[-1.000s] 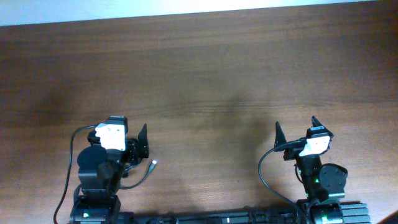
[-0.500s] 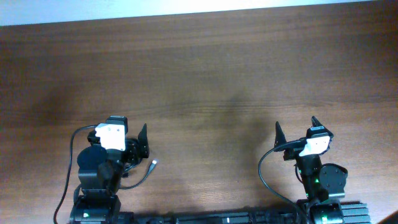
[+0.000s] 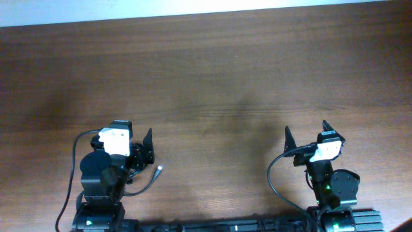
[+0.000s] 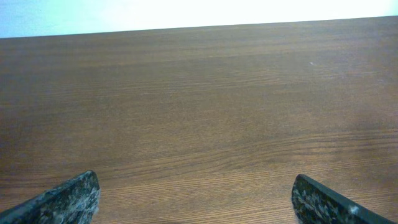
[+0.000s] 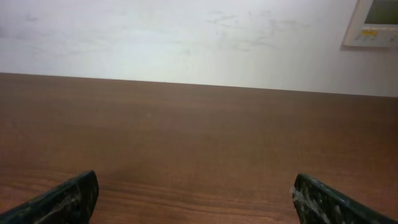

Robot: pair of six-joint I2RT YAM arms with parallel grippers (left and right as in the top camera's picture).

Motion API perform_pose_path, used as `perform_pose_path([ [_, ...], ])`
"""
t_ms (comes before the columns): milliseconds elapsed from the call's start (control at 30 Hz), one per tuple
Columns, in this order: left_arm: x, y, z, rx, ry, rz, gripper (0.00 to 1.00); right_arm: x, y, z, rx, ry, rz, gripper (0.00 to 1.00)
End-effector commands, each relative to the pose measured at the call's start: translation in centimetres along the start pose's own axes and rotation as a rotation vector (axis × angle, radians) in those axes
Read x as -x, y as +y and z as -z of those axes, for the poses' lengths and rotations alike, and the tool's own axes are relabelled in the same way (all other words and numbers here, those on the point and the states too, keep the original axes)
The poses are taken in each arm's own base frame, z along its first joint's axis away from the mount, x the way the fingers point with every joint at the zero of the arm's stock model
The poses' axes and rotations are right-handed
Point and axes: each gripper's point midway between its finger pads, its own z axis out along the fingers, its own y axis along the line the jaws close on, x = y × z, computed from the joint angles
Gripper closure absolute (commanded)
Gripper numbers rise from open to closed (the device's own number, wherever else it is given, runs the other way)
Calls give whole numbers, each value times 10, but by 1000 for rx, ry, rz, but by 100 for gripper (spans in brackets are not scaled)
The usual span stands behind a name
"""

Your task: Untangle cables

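Down at the near edge, both arms sit folded low over their bases: left arm point(image 3: 100, 177) on one side, right arm point(image 3: 331, 183) on the other. A thick black wire point(image 3: 73, 161) loops out from the left one, and there's a similar loop on the right.

And there it is beside the left arm: one thin black cable point(image 3: 154, 179) lying on the desk point(image 3: 212, 77). It curves out from under the arm and ends in a small pale plug tip point(image 3: 159, 169) just right of the base. Its other end is hidden beneath the arm, and I can't tell whether it's knotted with anything there. Neither claw touches it.

A little further out is the left claw point(image 3: 135, 131), jaws spread wide with nothing between them. In the left wrist view its dark speckled fingertips point(image 4: 68, 196) poke in at the bottom corners, wood grain showing between them. Across the desk, the right claw point(image 3: 307, 131) is the same: wide open and gripping nothing. Its fingertips point(image 5: 323, 199) sit far apart in the right wrist view.

Beyond the claws, brown wood runs to the far edge. Past that is a pale wall point(image 5: 186, 37). In the upper right corner of the right wrist view hangs a light-coloured wall panel point(image 5: 376, 22) with a small screen.
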Motion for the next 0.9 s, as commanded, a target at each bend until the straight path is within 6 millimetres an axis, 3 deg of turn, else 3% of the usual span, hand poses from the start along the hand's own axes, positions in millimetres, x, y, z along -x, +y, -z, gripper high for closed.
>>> perform_pose_path([
  [0, 13, -1, 4, -8, -26, -20, 1, -4, -2, 0, -12, 12, -5, 1],
  [867, 19, -1, 7, -8, -39, -36, 1, -4, -2, 0, -12, 12, -5, 2],
])
